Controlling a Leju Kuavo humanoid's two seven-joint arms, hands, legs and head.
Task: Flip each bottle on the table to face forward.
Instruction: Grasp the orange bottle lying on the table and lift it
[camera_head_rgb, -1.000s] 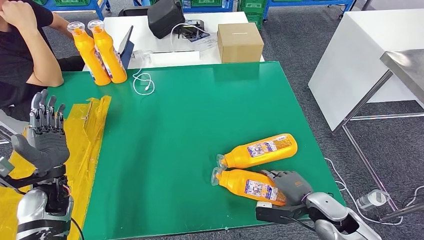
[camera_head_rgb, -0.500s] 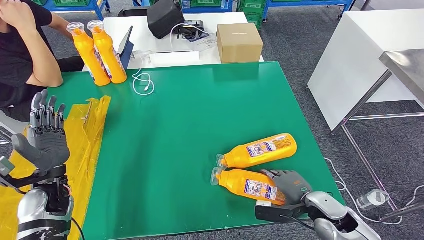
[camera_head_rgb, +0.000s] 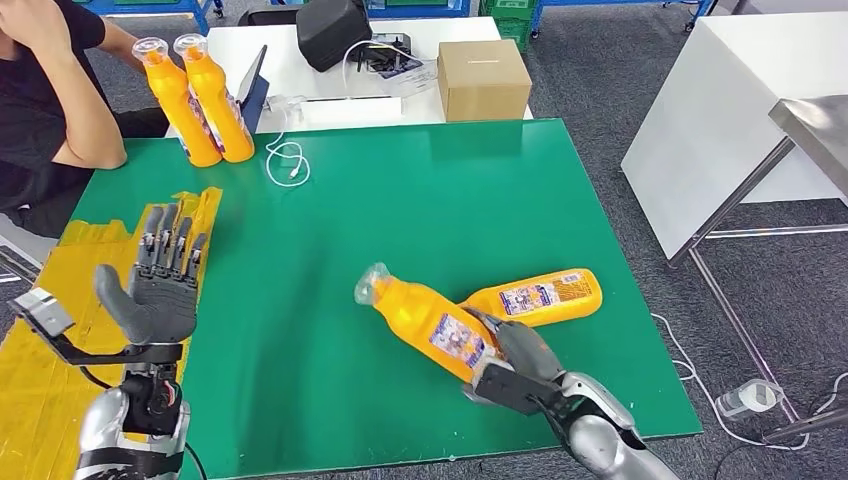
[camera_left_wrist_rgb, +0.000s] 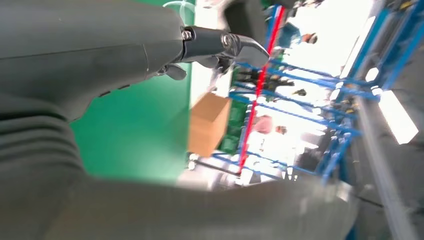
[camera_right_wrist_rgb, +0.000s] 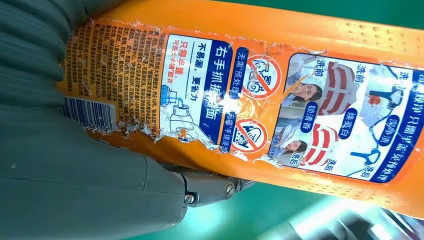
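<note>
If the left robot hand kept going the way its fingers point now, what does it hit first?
Probably nothing close: the left robot hand is raised with fingers pointing up toward the far edge. The two standing bottles lie roughly in that line, though depth is unclear.

Glossy plastic bottle (camera_head_rgb: 432, 322), torn paper label (camera_right_wrist_rgb: 235, 107)

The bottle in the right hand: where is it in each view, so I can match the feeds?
Head view: the held bottle is tilted above the green table, lower centre, gripped by the right hand.
Left wrist view: not in it.
Right wrist view: its torn label spans the picture.
Shared landmark: the green table.
</note>
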